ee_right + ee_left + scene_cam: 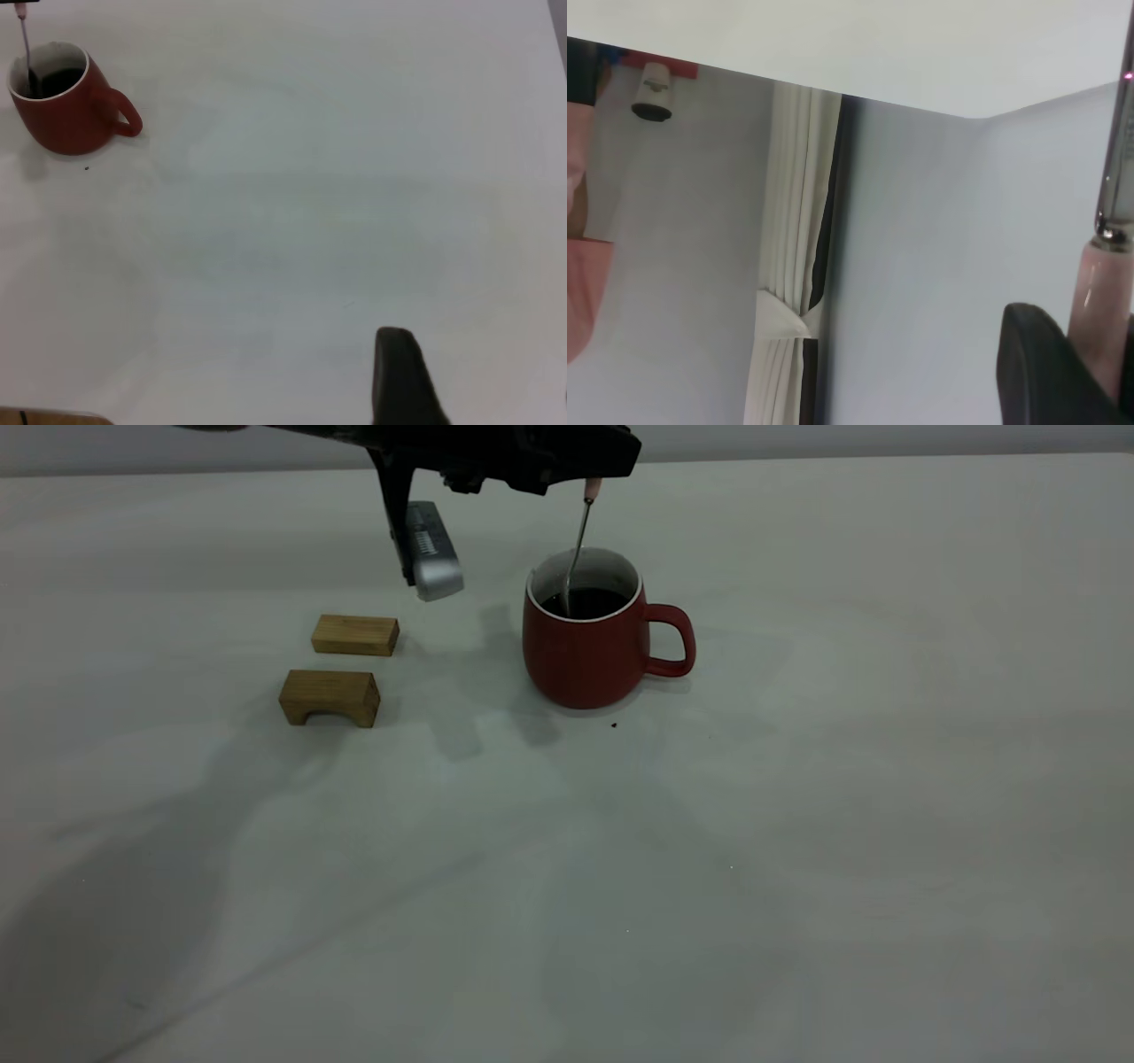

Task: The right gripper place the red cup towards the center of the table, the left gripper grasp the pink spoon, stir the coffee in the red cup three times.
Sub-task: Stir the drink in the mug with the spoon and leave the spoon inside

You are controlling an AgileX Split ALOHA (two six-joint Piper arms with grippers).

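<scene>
Left tool (592,480), reaching in level from the upper left above the cup (585,651), is clamped on the spoon's (580,536) pink handle. Spoon hangs nearly upright, its bowl dipped in dark coffee (589,602). Cup stands mid-worktop (797,868), handle toward the right. Two wooden blocks (341,669) lie left of it. Right tool (400,376): only one dark finger shows, well apart from the cup; its jaws are apart.

Looks like a robot lab or test room, not a home. Bare pale bench (797,824) with a staged few props: red cup (585,651), two wooden blocks (341,664). Left wrist view shows plain pale walls (939,230), a white table top and a gathered curtain (793,248).
</scene>
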